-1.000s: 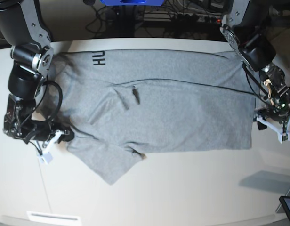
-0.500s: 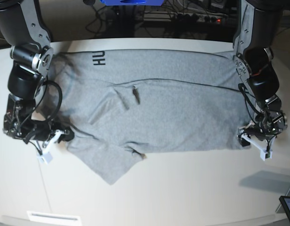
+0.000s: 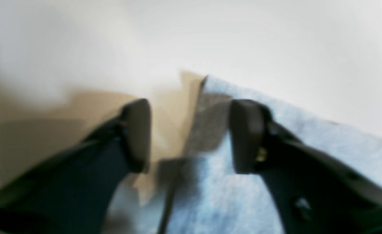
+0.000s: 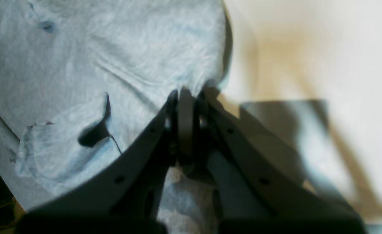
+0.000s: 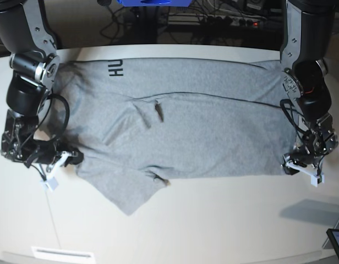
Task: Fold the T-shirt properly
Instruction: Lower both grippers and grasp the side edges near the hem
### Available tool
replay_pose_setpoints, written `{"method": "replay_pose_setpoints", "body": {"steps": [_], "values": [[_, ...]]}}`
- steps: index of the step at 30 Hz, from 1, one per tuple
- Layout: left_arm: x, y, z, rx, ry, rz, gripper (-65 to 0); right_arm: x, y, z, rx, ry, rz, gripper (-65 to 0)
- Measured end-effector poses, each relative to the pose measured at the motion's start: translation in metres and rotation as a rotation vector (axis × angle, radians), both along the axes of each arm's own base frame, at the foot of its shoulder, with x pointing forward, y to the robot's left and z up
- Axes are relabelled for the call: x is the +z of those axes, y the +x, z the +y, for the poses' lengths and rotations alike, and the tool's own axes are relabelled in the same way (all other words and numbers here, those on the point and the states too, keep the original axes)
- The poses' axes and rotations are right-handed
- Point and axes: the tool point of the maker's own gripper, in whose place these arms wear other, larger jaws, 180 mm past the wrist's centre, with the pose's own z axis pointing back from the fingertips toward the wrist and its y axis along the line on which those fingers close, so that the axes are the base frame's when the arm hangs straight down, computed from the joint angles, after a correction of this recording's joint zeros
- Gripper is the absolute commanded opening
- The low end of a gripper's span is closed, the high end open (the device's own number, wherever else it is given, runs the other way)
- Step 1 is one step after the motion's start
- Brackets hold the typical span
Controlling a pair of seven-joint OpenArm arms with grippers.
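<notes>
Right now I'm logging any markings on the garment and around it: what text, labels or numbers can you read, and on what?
"HU", bold black block letters turned sideways, at the far edge of the T-shirt; any further letters are hidden where the cloth folds under.
Both wrist views: no lettering shows.
Dark device at the table's near corner: nothing readable.

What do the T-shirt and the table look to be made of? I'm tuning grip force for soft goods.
The T-shirt: likely a soft cotton-type knit, matte heather grey; it creases and drapes into loose folds, and the right wrist view shows a fuzzy, speckled weave. The table: a hard, smooth, off-white top, perhaps laminate or painted board; it is flat, unmarked and takes soft shadows. Its exact material cannot be told.
</notes>
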Motion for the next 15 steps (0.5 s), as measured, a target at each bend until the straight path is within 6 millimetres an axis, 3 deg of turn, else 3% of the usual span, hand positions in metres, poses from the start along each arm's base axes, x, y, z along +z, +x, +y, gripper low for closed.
{"method": "replay_pose_setpoints", "body": {"steps": [2,15], "values": [[-0.0024,-0.0031,0.0012,0.012,-0.012,-0.013,-38.3,0.0002,0.0002,0.0001,-0.001,0.001,-0.001,-65.0],[-0.0063,-0.0087,0.0018,0.015,-0.021,-0.028,-38.6,0.0001,0.0002,0.0002,0.0,0.0,-0.001,-65.0]]}}
